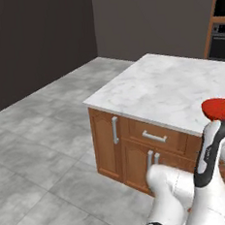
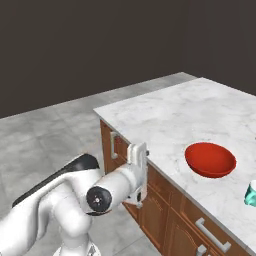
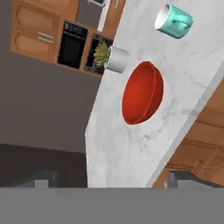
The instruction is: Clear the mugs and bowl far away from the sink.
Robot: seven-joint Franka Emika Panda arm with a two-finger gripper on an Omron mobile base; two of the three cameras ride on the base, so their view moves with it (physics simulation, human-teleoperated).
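Hanging off the counter's (image 2: 170,117) edge, the gripper (image 3: 105,179) has its jaws spread wide with nothing between them. Its two fingertips (image 3: 41,180) show at the bottom of the hand view, one on each side of the marble edge. Ahead of the jaws the bowl (image 3: 142,92) sits on the marble, well clear of the tips. Beyond it, farther from the jaws, stands the teal mug (image 3: 173,20) upright, mouth up. A white pot, holding a green plant, stands just beside the bowl's far rim. From the right base view, the bowl sits near the counter's front edge, above the wooden cabinets (image 2: 165,200).
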